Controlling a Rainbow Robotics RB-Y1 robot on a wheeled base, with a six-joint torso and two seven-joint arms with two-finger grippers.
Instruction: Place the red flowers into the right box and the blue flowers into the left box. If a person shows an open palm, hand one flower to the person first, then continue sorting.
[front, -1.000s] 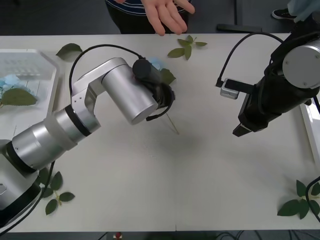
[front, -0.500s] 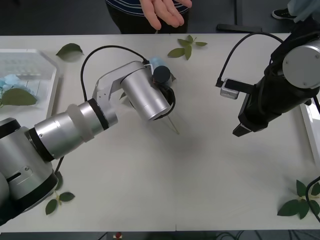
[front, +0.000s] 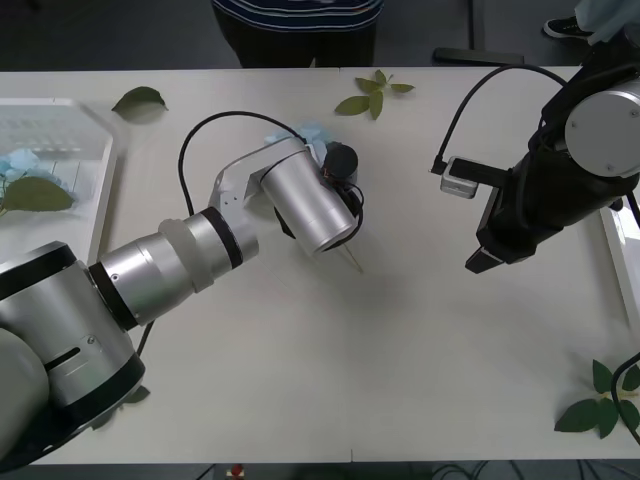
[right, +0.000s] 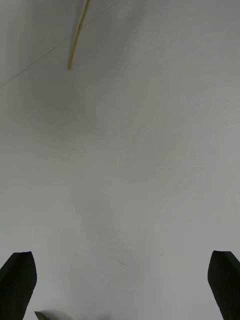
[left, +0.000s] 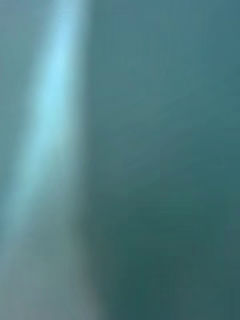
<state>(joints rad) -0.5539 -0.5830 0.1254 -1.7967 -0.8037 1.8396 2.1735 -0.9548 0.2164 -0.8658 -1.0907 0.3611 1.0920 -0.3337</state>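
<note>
Near the middle of the white worktop (front: 400, 340), towards its far edge, the left arm's silver wrist is lying over a pale-blue fluffy artificial hydrangea (front: 305, 132), whose petals are peeking out beyond the wrist and whose thin yellowish stem (front: 350, 261) is poking out from under it towards the robot. The left claw (front: 340, 185) is sitting at that flower, but whether it is open or closed I cannot tell, since the wrist is covering its fingers and the left wrist view is giving nothing but a blurred teal surface.

The right claw (right: 120, 287) is hanging above bare worktop on the right side, its two black fingers (right: 17, 285) spread wide apart with nothing between them; in the right wrist view the tip of the same yellowish stem (right: 77, 37) is showing farther off.

At the worktop's left edge, the shallow white translucent rectangular plastic tray (front: 70, 120) is holding more pale-blue hydrangea clusters (front: 18, 165) with a large green leaf. The rim of the other shallow white plastic tray (front: 622, 260) is showing at the right edge, behind the right arm. Loose green leaf sprigs (front: 372, 92) are lying scattered near the far edge and the near-right corner. A person in a navy-and-white striped shirt (front: 300, 12) is standing beyond the far edge.
</note>
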